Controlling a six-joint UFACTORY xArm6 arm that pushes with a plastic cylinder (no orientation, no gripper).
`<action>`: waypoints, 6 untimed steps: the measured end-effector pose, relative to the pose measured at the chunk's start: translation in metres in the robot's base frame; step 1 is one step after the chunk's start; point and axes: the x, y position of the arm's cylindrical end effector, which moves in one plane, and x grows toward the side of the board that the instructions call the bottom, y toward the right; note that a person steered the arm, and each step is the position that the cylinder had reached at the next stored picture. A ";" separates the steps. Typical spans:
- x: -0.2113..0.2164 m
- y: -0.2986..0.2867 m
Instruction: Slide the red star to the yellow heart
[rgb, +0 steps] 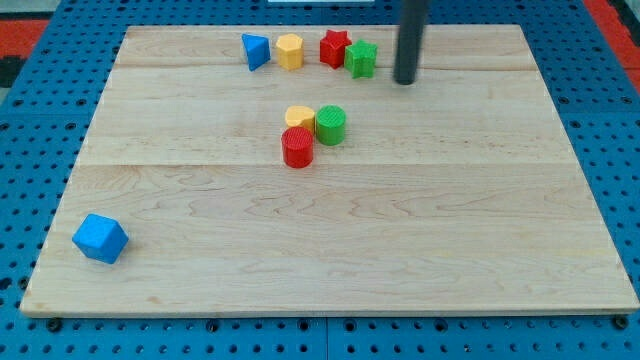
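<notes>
One red star (334, 47) sits near the desk's (450, 250) top edge, touching a green star (362, 59) on its right. My tip (404, 80) stands just right of that green star, apart from it; the arm carries no claw, only the dark rod. Left of the red star lie a yellow hexagon (289, 51) and a blue triangle (255, 50). The yellow heart (298, 116) lies mid-desk, touching a green cylinder (331, 124) and a red cylinder (297, 147). A blue cube (100, 238) rests far bottom-left.

Red star (334, 48) at view's top, yellow heart (298, 116) mid-board, well apart
</notes>
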 end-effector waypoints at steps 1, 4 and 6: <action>-0.073 -0.037; -0.002 -0.204; 0.034 -0.211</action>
